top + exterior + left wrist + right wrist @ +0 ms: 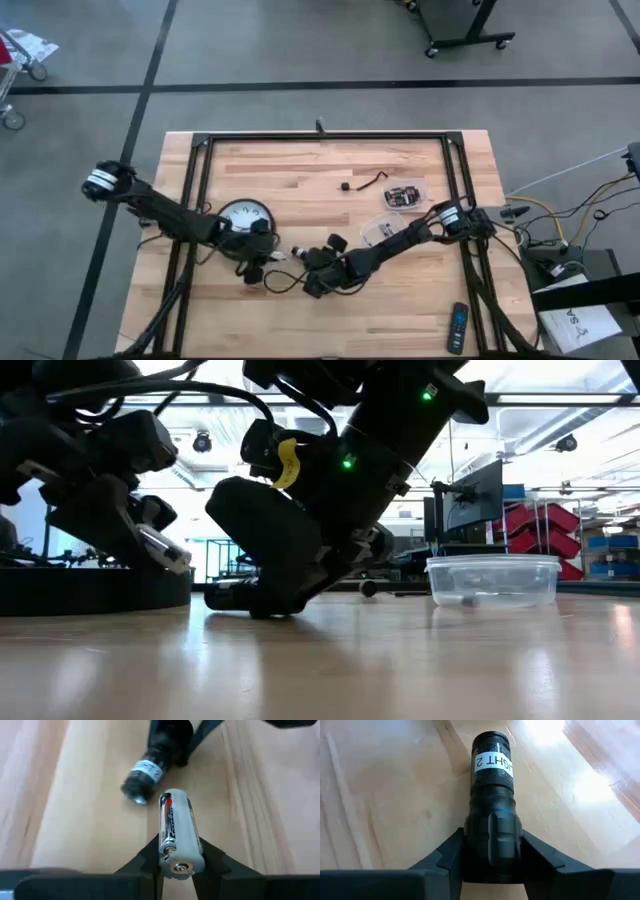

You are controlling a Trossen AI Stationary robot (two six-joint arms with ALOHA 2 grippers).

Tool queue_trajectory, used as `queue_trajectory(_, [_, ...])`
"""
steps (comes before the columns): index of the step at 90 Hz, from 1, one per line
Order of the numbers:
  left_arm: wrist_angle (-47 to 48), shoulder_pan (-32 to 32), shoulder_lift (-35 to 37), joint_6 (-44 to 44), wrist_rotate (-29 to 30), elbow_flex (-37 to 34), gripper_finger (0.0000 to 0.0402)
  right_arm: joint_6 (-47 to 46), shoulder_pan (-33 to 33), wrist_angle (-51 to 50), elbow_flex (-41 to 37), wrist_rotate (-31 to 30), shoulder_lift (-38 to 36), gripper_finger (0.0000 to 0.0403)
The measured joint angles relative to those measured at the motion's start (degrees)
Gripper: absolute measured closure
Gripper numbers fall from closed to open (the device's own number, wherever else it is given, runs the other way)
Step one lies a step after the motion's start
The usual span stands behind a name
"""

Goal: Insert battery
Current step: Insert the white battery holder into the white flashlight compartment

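A pale butcher-block wooden table (300,170) with a black metal frame stands on grey floor with dark stripes. At its 5 o'clock edge lies a black remote control (457,327); at 2 o'clock, clear plastic tubs (492,579). The left gripper (176,862) clamps a silver cylindrical battery (177,832) at table centre. The right gripper (492,865) clamps a ribbed black flashlight (491,785) labelled "LIGHT 2", just beside.
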State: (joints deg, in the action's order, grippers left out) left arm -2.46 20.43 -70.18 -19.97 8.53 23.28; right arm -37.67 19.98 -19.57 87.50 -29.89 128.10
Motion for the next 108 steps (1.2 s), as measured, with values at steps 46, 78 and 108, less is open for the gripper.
queue_trajectory(46, [3.15,0.00,13.53,-3.09,-4.15,-5.13,0.0343,5.86,2.74,9.36,0.09,-2.91,-0.03,0.0272])
queue_trajectory(78, [3.28,0.00,18.45,-3.10,-6.35,-5.13,0.0343,10.29,3.73,13.13,0.26,-5.21,-4.14,0.0270])
queue_trajectory(108, [1.98,0.15,20.50,-2.21,-9.07,-4.32,0.0343,13.52,3.67,15.83,0.24,-5.25,-4.56,0.0276])
